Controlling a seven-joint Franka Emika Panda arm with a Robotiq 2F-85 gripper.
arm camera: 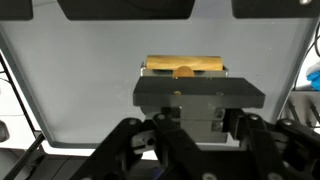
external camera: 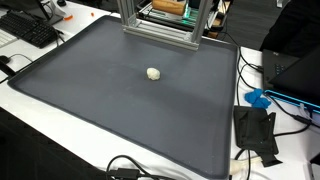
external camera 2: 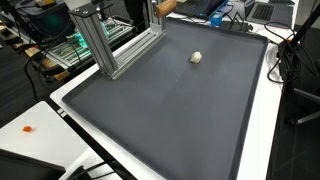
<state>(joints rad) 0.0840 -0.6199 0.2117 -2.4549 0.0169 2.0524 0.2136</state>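
In the wrist view my gripper [arm camera: 197, 118] comes in from the bottom, its black links spread to both sides. Its jaws stand close together on a grey block [arm camera: 200, 92]. A light wooden piece [arm camera: 185, 68] sits on the block's far side. Behind them lies the dark grey mat [arm camera: 80, 90]. Both exterior views show a small white lump [external camera: 153, 73] [external camera 2: 196, 57] lying alone on the mat [external camera: 110, 100] [external camera 2: 170, 110]. Neither exterior view shows the arm or the gripper. A wooden piece [external camera: 170, 5] [external camera 2: 163, 8] shows at the top edge by the metal frame.
An aluminium frame [external camera: 160, 25] [external camera 2: 110, 45] stands at the mat's back edge. A keyboard [external camera: 30, 28], cables [external camera: 130, 170] and a black device [external camera: 255, 130] with a blue part [external camera: 258, 98] lie on the white table around the mat.
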